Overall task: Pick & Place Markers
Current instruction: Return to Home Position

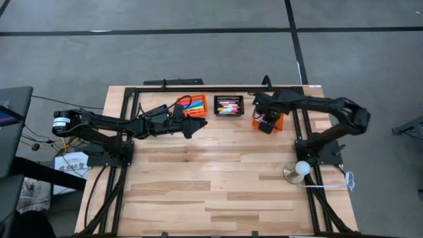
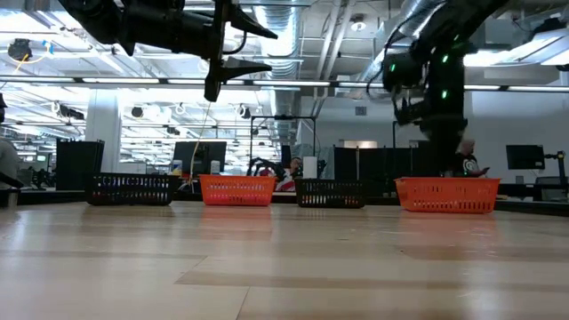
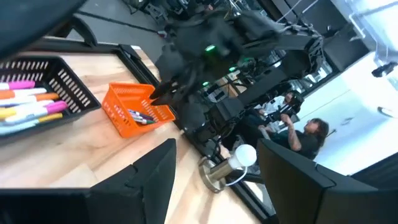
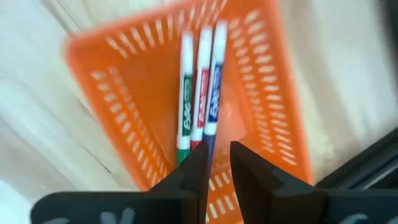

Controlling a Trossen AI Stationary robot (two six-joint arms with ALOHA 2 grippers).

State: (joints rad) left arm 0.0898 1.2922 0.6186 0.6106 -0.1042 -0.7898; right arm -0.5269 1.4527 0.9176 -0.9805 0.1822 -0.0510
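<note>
Three markers [image 4: 200, 87], green, red and blue, lie side by side on the floor of an orange mesh basket [image 1: 273, 121] at the table's far right. My right gripper [image 4: 217, 167] points down over the markers' near ends, its fingers a narrow gap apart with nothing between them. A black basket [image 1: 229, 106] at the far middle holds several more markers [image 3: 28, 106]. My left gripper [image 1: 196, 125] hangs level above the table, left of the black basket, open and empty.
Another orange basket [image 1: 193, 104] stands beside my left gripper. The low view shows a further black basket [image 2: 132, 188] at the left end of the row. A white bulb on a round metal base [image 1: 299, 170] sits by the right arm's base. People show beyond the table.
</note>
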